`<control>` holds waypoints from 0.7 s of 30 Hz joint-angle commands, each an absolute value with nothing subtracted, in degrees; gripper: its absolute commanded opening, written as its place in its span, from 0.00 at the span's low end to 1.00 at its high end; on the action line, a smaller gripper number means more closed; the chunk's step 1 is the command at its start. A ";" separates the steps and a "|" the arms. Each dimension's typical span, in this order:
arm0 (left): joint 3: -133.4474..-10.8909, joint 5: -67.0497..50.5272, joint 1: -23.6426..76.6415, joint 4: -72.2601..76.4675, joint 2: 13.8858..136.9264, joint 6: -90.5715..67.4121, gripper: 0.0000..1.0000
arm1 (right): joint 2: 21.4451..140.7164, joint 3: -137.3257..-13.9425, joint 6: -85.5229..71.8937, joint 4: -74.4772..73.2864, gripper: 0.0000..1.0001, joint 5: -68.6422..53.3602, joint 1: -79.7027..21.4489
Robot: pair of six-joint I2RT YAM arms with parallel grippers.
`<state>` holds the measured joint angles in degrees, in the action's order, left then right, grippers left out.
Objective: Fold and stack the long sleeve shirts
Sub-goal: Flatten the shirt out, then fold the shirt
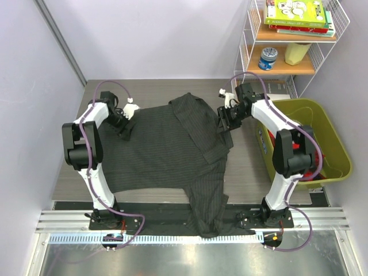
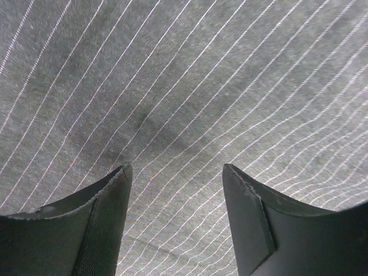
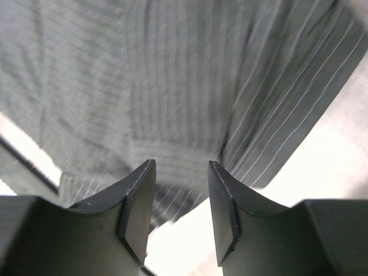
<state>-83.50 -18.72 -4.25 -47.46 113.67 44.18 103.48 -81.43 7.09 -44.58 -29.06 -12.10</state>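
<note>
A dark pinstriped long sleeve shirt [image 1: 161,149] lies spread on the table, its upper right part folded over [image 1: 198,118]. One sleeve [image 1: 210,210] hangs over the near edge. My left gripper [image 1: 126,125] is at the shirt's far left corner. In the left wrist view it [image 2: 177,169] is open, with flat cloth [image 2: 184,86] filling the gap. My right gripper [image 1: 224,123] is at the shirt's right edge. In the right wrist view it [image 3: 181,167] is open just above the cloth's edge [image 3: 190,144] and holds nothing.
An olive-green bin [image 1: 330,129] holding red things stands right of the table. A white wire shelf [image 1: 287,46] with books, a tin and a yellow cup stands at the back right. Walls close the left and back. A metal rail [image 1: 184,221] runs along the near edge.
</note>
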 commanded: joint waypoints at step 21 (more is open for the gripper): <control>-83.67 -22.59 -5.19 -48.25 104.85 44.30 0.73 | 110.30 -76.91 9.23 -44.91 0.44 -27.95 -12.92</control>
